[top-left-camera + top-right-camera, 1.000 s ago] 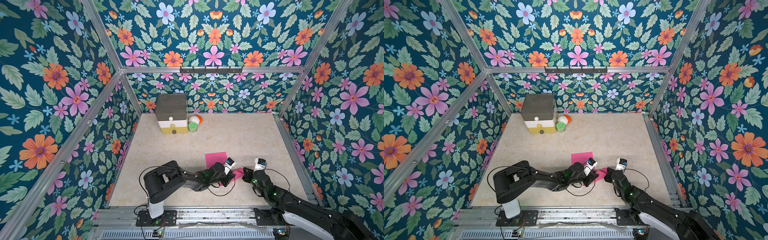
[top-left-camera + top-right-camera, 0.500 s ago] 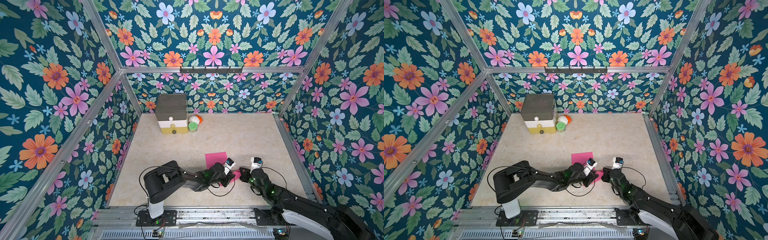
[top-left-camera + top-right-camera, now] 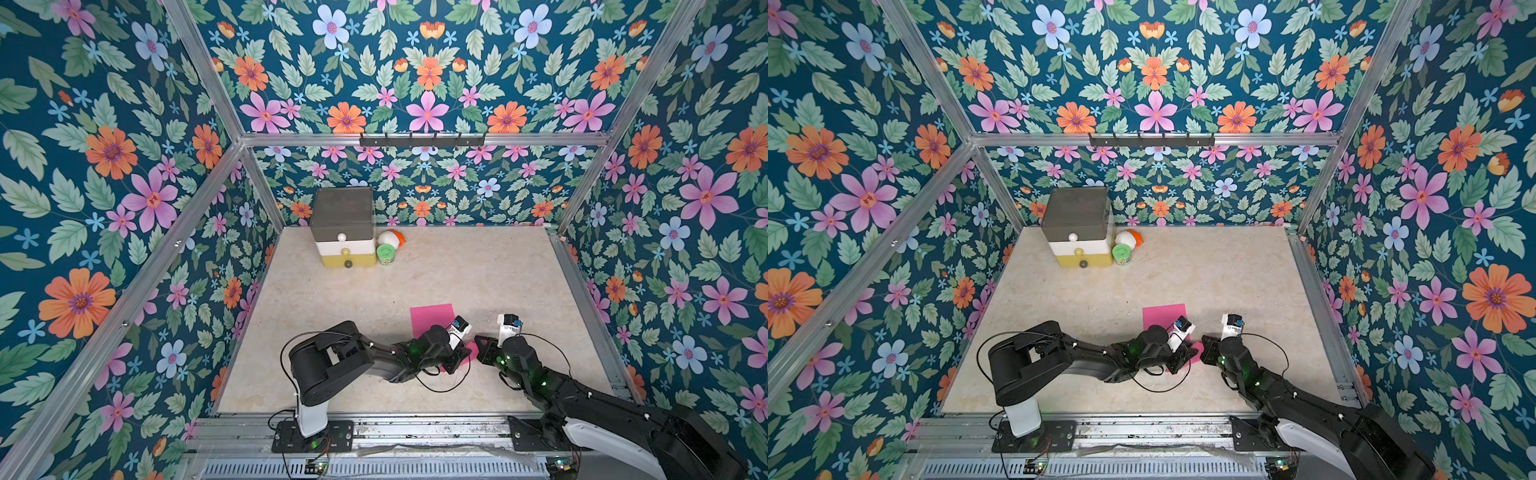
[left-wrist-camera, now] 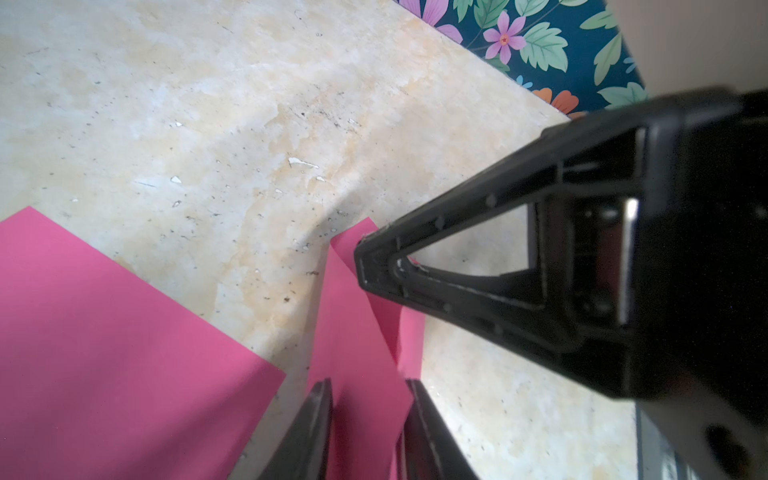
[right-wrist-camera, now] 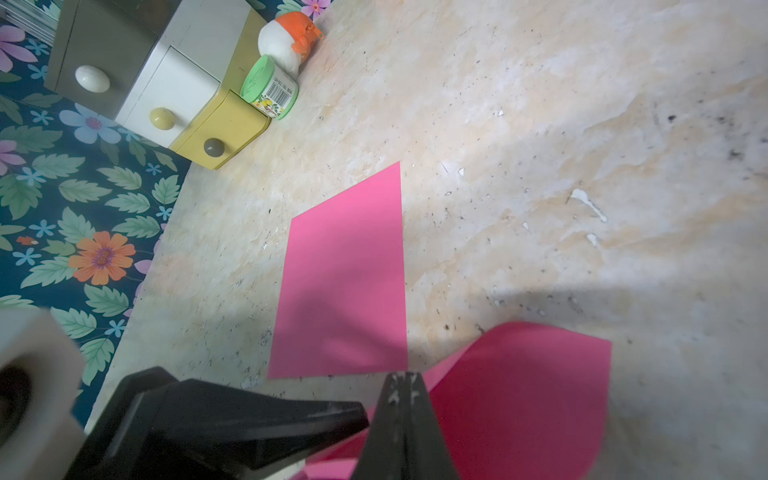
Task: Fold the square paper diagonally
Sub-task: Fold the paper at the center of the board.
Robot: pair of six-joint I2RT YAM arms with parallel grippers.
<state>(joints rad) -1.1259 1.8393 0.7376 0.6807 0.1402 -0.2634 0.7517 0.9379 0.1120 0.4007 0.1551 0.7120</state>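
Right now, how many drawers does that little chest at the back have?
3, stacked in the small chest at the back: a grey drawer on top, a white drawer in the middle, a yellow drawer at the bottom. None looks hidden.

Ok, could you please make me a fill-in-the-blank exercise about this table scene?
1. The paper is ___ in colour.
2. The drawer unit has ___ drawers.
3. The jar beside it has a ___ lid.
4. The lowest drawer is ___.
Missing words: pink, three, green, yellow.
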